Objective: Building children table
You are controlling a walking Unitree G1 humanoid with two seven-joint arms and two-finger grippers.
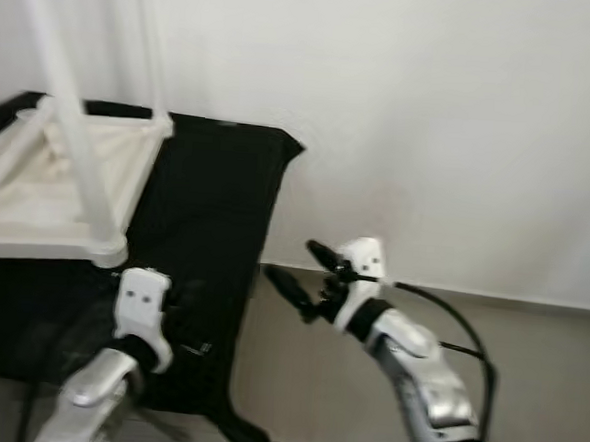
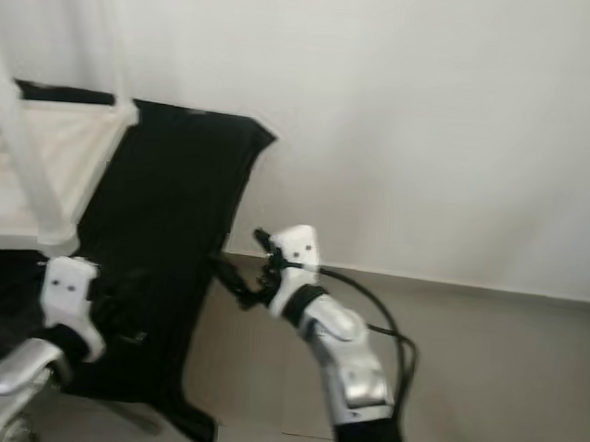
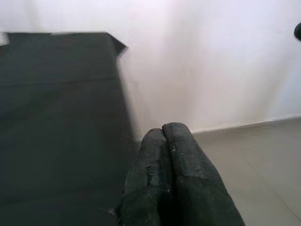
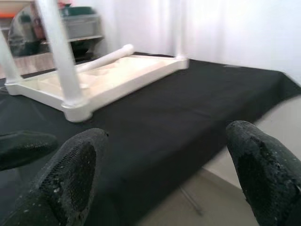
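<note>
three legs already stand up from the white children table [image 1: 36, 200], which lies upside down on the black cloth [image 1: 210, 226] at my far left, its underside up so legs can be fitted from above; a loose leg [image 4: 106, 57] seems to lie across its frame. the cloth covers a low tabletop and hangs over its edge toward the floor [image 1: 315, 383], probably to keep the plastic from scuffing. my left end effector [image 3: 163, 141] hovers low in front of the cloth's hanging edge, its fingers pressed together and holding nothing. further right, my right end effector [image 1: 294, 271] is raised just past the cloth's corner, pointing toward the table with its fingers [image 4: 75, 174] spread wide and nothing between them. i judge the build partway done, with me in an approach posture, the right side readied to take a leg.
</note>
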